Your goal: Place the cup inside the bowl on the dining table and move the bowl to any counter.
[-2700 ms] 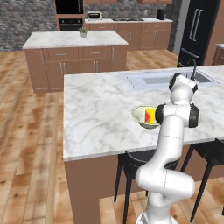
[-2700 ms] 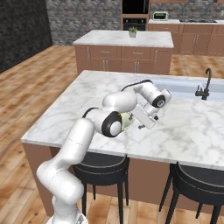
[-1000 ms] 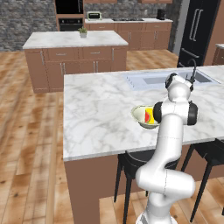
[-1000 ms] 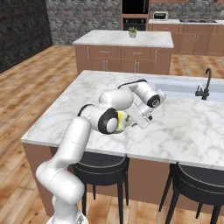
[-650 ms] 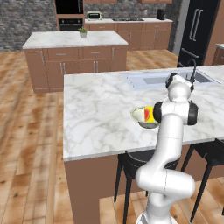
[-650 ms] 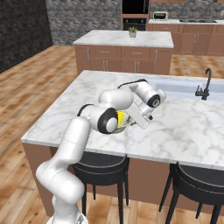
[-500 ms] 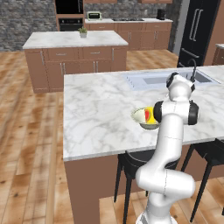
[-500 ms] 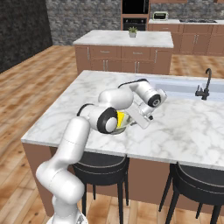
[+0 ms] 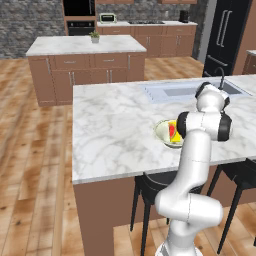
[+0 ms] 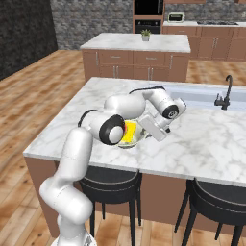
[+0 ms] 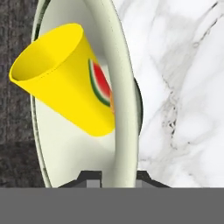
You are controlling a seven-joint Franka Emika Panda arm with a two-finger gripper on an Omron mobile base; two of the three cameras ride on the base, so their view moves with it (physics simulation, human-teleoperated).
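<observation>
Marble table (image 9: 110, 130), sink at far right. Island (image 9: 80, 47) beyond, well apart, far left. Bowl (image 9: 164, 132) near the table's near edge, left of the arm. Cup (image 11: 65, 78) lying tilted inside the bowl, watermelon patch facing sideways.

Progress, as judged: cup in bowl, done; bowl to island, left, bowl not seen lifted off the marble.

Pincer (image 11: 114, 175) closed on the bowl's rim, one tip each side of the wall.

Differences between views: hand view alone giving the rim between the tips and the cup's patch as a watermelon slice; left base view giving the bowl's place on the table, pincer masked by the forearm; right base view giving the wrist low over the bowl.
</observation>
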